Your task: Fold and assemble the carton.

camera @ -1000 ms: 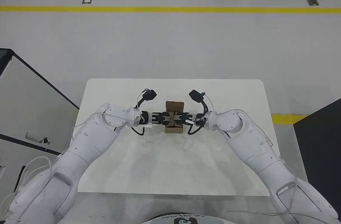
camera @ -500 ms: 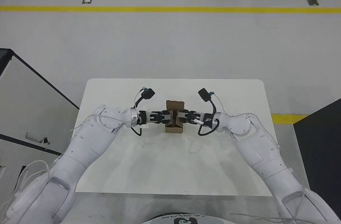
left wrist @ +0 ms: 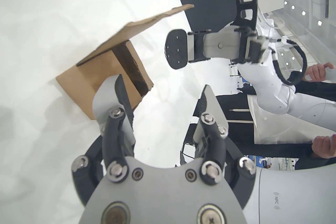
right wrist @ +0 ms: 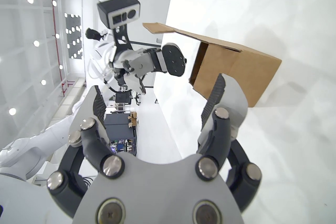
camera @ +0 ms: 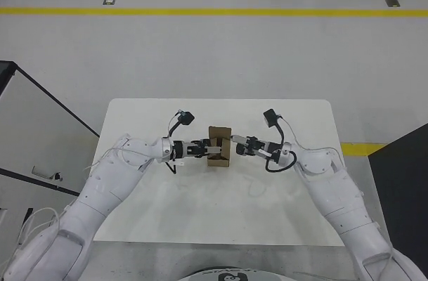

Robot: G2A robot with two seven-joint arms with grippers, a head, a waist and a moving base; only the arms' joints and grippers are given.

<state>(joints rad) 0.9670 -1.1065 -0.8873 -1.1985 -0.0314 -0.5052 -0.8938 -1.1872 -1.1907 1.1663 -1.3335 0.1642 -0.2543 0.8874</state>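
Carton (camera: 218, 146) stands at centre of table (camera: 284, 211), top flap (left wrist: 147, 22) lifted, end open. You have left gripper (left wrist: 162, 86) and right gripper (right wrist: 157, 83) flanking it, both spread and empty, now rising and drawing back from the carton.

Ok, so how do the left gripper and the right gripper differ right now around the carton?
The left gripper sits at the carton's left side, the right gripper at its right side. In the top view the left gripper's tips seem to overlap the carton's edge, while the right gripper's stop about at the edge. Shared: both are open, point at the carton from opposite sides, and grip nothing.
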